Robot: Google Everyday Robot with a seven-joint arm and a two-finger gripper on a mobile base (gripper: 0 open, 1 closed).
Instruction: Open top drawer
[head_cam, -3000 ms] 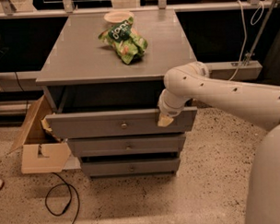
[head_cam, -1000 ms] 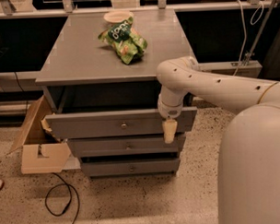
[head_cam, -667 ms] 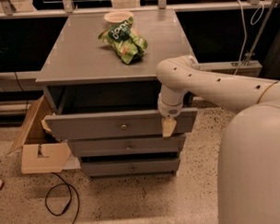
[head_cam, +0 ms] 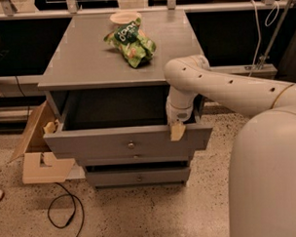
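Top drawer (head_cam: 110, 143): pulled well out of the grey cabinet (head_cam: 87, 64), dark interior exposed, round knob (head_cam: 131, 145) at panel centre.
Gripper (head_cam: 177, 130): at the right end of the drawer front's upper edge, apparently touching it.
Gripper opening: cannot tell.
Cabinet top: green snack bag (head_cam: 132, 43), pale bowl (head_cam: 124, 16) behind it.
Floor, left: cardboard box (head_cam: 37, 166), black cable (head_cam: 63, 211).

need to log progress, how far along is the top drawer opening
Done: the top drawer stands pulled well out of the cabinet, dark interior showing. In hand: the gripper sits at its front panel's upper right edge. Left: probably only withdrawing the arm.
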